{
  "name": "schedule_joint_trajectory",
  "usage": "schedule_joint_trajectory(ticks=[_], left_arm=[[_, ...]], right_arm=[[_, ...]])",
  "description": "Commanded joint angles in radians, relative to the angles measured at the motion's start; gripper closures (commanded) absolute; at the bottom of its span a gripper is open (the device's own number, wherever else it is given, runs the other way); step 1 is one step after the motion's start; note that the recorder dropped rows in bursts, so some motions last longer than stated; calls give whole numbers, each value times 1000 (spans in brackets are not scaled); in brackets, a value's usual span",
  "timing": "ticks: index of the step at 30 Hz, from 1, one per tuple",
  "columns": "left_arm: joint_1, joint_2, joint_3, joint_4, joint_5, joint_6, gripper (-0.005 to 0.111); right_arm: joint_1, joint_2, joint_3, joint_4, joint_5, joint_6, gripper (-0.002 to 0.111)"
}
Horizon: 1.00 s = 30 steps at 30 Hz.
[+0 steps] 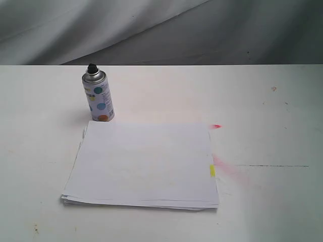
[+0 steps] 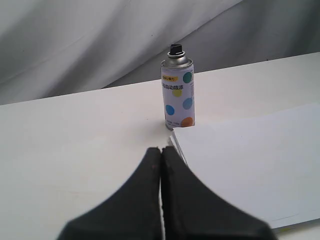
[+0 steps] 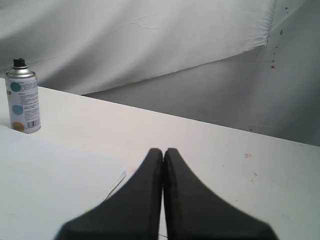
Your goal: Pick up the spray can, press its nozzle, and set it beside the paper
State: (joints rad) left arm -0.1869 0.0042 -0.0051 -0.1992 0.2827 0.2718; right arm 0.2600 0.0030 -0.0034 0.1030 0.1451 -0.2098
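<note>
The spray can (image 1: 98, 97) stands upright on the white table, touching or just behind the far left corner of the paper (image 1: 144, 164). Its black nozzle (image 1: 92, 67) tops a silver dome. The paper is a stack of white sheets with a small yellow tab (image 1: 212, 171) on its right edge. Neither gripper shows in the exterior view. In the left wrist view my left gripper (image 2: 160, 149) is shut and empty, short of the spray can (image 2: 178, 93) and beside the paper (image 2: 250, 160). My right gripper (image 3: 163, 150) is shut and empty, far from the spray can (image 3: 22, 97).
Red paint marks (image 1: 224, 165) stain the white table (image 1: 40, 151) just right of the paper, with a smaller red spot (image 1: 217, 126) by its far right corner. A grey cloth backdrop (image 1: 161, 30) hangs behind the table's far edge.
</note>
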Motion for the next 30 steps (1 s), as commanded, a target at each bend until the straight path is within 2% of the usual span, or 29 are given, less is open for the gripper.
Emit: schedule_joint_trajectory(ticks=[1,22,25,26,30], left_arm=[[-4,-4,5,-5,-2,-7,107],[-4,-4,5,-5,-2,-7,107],[-4,97,5,-2,3,-7,107],[-4,122,-14,-2,3,-7,107],[-4,363,-252,-2,5,-7,107]], right_arm=[[-2,-3,3,-7,-5,2,108],[-2,-3,3,-7,-5,2,108],[-2,-3,3,-7,-5,2,108],[-2,-3,3,-7,-5,2,108],[-2,-3,3,-7,-5,2,108]])
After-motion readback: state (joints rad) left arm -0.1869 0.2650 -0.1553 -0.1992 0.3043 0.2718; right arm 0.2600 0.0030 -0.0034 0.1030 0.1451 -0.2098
